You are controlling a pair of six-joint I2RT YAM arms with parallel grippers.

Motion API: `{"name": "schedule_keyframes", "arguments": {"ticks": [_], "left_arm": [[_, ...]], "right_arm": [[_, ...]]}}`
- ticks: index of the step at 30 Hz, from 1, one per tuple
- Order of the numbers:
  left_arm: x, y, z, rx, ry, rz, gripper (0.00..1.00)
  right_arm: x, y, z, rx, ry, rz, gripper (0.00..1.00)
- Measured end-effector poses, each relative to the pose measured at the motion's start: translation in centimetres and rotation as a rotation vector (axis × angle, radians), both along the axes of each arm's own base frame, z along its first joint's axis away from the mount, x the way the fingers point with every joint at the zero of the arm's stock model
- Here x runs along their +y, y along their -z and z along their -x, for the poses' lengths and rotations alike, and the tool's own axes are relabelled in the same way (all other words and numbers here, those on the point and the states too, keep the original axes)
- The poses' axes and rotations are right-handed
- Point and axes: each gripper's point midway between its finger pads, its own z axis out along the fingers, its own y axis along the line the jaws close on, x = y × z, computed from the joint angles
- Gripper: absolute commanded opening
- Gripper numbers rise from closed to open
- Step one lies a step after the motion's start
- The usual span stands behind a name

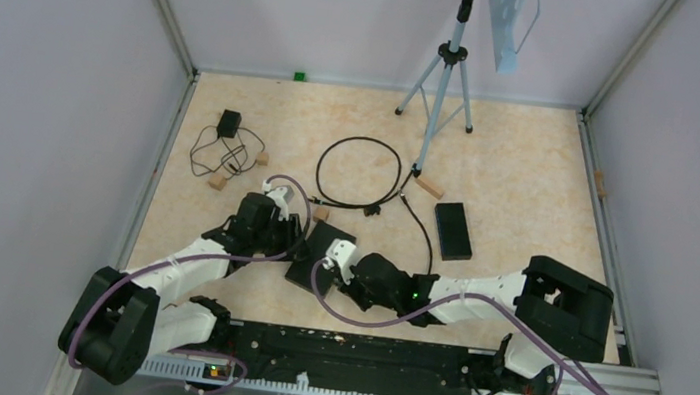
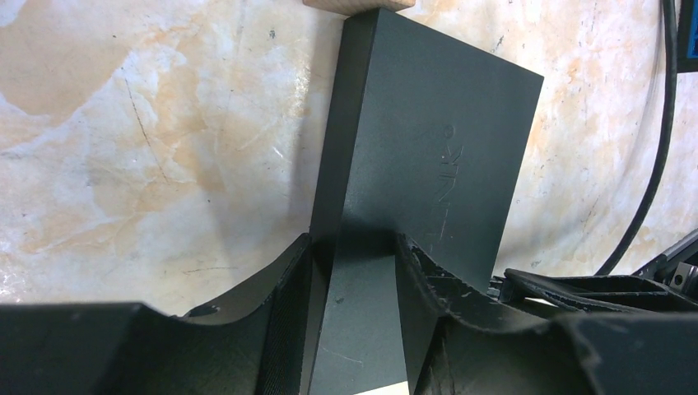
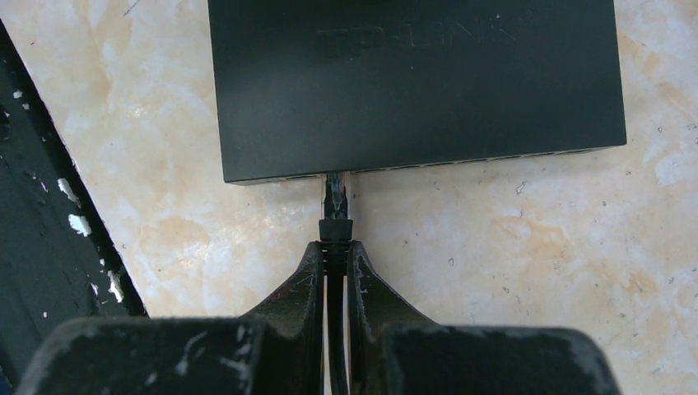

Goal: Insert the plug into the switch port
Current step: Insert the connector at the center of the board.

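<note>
Pinching plug [image 3: 335,196] at switch [image 3: 411,82] edge, right tool [image 3: 335,252].

Plug [image 3: 335,196] at near edge of switch [image 3: 411,90]

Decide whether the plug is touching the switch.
Touching. The right wrist view shows the plug with its clear tip meeting the switch at the port edge, and no gap between them.

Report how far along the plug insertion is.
Done: left gripper grips the switch; right gripper holds the plug by its boot. In hand: the plug's tip is at a port on the switch's edge. Remaining: push it home, since full seating cannot be confirmed, then release.
</note>
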Motion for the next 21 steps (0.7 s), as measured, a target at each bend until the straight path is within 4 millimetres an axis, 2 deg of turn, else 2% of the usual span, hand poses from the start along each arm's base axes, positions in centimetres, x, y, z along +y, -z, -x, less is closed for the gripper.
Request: {"name": "schedule_keyframes", "arguments": {"ticks": [10, 15, 21], "left_arm": [[-0.03, -0.02, -0.01, -0.001, 0.001, 0.001, 0.43], [-0.02, -0.04, -0.06, -0.004, 0.0, 0.002, 0.43], [-0.03, -0.04, -0.3, -0.024, 0.0, -0.003, 0.42]], "right_arm": [[0.06, 0.08, 0.05, 0.002, 0.0, -0.009, 0.0], [0.01, 0.77, 0.03, -0.01, -0.006, -0.021, 0.0], [0.86, 0.86, -0.49, -0.062, -0.034, -0.048, 0.0]]}}
